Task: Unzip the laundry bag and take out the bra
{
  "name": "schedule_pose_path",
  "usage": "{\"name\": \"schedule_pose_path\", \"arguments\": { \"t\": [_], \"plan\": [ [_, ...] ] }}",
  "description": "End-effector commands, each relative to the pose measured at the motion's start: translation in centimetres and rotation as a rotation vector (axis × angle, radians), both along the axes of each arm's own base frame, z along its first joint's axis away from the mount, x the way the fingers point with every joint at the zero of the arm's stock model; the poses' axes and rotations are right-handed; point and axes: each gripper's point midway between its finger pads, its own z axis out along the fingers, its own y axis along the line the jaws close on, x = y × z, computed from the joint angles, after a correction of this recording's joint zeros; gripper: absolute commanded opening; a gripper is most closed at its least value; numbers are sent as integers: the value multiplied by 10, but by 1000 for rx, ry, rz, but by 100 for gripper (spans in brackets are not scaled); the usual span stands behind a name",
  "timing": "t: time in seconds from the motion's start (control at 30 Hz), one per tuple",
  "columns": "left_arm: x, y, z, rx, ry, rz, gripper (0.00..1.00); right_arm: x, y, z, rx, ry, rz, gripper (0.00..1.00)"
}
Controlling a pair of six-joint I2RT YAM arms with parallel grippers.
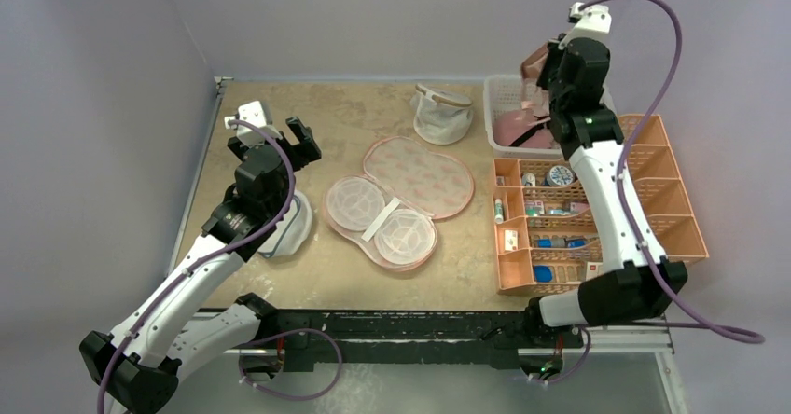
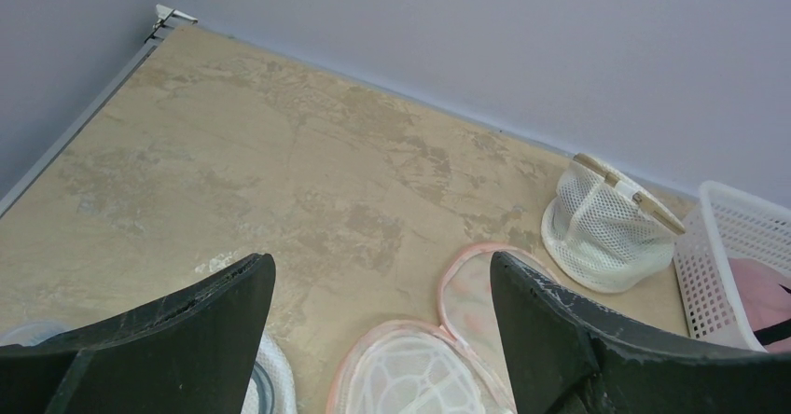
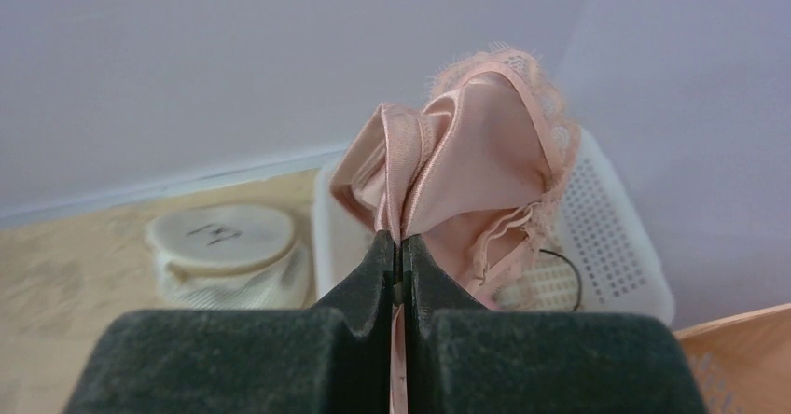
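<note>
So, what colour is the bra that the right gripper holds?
Dusty pink, with lace trim; the bra shows best in the right wrist view.

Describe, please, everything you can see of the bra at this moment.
The bra is dusty pink, of smooth satin-like fabric with a scalloped lace edge and a ribbed band. It is bunched and folded, pinched at one fold between the shut fingers of the right gripper, which holds it up over the white basket at the far right.
</note>
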Motion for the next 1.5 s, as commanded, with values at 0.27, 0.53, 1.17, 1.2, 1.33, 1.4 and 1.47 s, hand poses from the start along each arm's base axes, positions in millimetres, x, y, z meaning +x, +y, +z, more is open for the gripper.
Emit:
{"name": "schedule_pose_path", "arguments": {
  "t": [0.27,0.53,1.17,1.2,1.33,1.4,1.47],
  "plan": [
    [2,-1,26,-54,-61,-1,85,79,-76,-81,-69,129,-228,0],
    [3,-2,23,-50,-52,-1,85,89,-74,-177,0,326,-258,0],
    [11,-6,10,-23,-12,0,85,89,-54,-215,13,480,-133,37],
    [11,-6,10,-22,-10,0,85,88,-51,-207,25,462,-119,45],
    [11,-7,12,-20,-15,-11,85,75,-36,-182,68,404,-41,70],
    [11,-9,13,-17,-15,-18,85,66,-35,-175,71,383,-32,77],
    [12,-10,13,-17,-15,-27,85,58,-28,-168,70,362,16,82]
  ]
}}
